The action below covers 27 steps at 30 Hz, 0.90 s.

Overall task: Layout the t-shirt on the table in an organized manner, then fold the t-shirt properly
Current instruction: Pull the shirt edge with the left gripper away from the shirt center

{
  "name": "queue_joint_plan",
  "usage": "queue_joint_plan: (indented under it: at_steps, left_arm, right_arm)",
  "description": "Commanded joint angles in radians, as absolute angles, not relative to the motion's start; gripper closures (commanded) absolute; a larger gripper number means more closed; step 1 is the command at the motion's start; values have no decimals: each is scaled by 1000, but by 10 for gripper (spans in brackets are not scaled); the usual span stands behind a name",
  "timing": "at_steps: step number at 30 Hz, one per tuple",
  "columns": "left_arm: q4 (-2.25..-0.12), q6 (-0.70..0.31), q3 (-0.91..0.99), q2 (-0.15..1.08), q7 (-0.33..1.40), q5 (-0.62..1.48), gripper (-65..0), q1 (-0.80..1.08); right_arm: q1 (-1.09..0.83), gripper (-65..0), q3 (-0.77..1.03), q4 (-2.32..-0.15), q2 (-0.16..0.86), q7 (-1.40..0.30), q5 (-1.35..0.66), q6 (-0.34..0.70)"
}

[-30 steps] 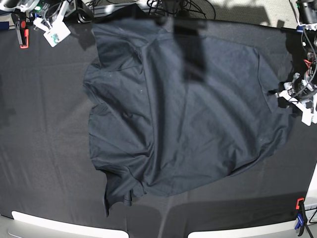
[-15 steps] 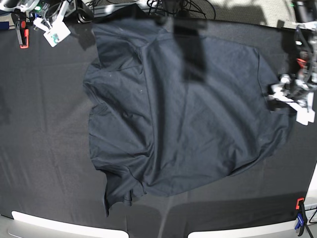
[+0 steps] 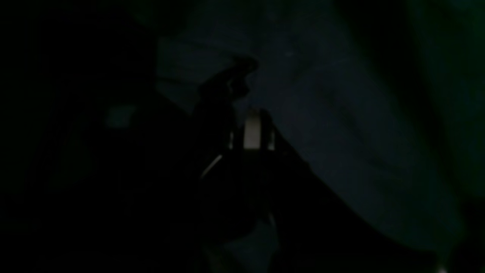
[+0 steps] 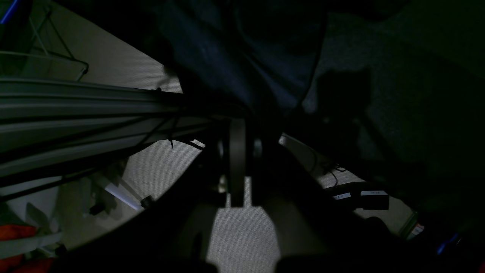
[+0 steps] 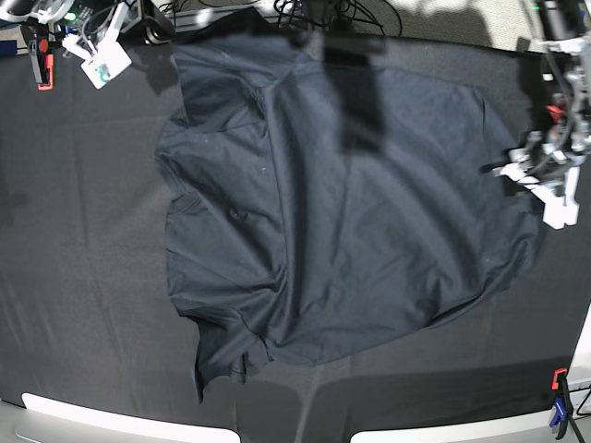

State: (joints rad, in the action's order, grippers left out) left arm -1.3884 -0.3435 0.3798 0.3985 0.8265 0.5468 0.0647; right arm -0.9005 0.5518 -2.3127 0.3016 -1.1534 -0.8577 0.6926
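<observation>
The dark slate-blue t-shirt [image 5: 342, 231] lies spread and creased across the middle of the black-clothed table [image 5: 83, 231], one sleeve pointing to the near left. My left gripper [image 5: 503, 172] hovers at the shirt's right edge. In the very dark left wrist view its fingers [image 3: 242, 79] are together over shirt cloth [image 3: 341, 113]; I cannot tell whether any cloth is pinched. In the right wrist view my right gripper [image 4: 244, 113] is shut at the table's far edge. Blue shirt cloth [image 4: 235, 57] narrows down into its tips.
A red clamp [image 5: 42, 69] and my white right gripper sit at the far left corner. A red and blue clamp [image 5: 559, 406] grips the near right edge. Cables [image 5: 342, 11] run along the far side. A metal rail [image 4: 75, 98] spans below the table.
The left gripper has shifted slightly to the left at the shirt's right edge. The shirt's outline looks unchanged.
</observation>
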Motion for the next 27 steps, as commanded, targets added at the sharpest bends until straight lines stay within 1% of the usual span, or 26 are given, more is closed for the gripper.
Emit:
queue_joint_plan:
  at_steps: [1, 5, 10, 13, 15, 24, 27]
  left_arm:
    - [-1414, -343, 387, 437, 811, 551, 0, 80]
    - [-1439, -342, 445, 480, 767, 581, 0, 191]
    - [-1442, -344, 632, 457, 762, 641, 0, 290]
    - [-1442, -363, 696, 454, 766, 681, 0, 337]
    - [-1442, -401, 708, 454, 780, 688, 0, 361]
    - [-1442, -407, 708, 447, 834, 717, 0, 429]
    - [-1442, -438, 708, 446, 851, 760, 0, 450]
  right_arm:
    - [-908, 0, 558, -2330, 311, -1139, -875, 698]
    - [-908, 0, 558, -2330, 316, -1142, -875, 698]
    - [-908, 0, 558, -2330, 316, -1145, -875, 698]
    - [-908, 0, 558, -2330, 316, -1146, -874, 698]
    - [-908, 0, 558, -2330, 317, -1146, -865, 698]
    - [-909, 0, 558, -2330, 382, -1153, -864, 698]
    - [-909, 0, 558, -2330, 382, -1153, -865, 698]
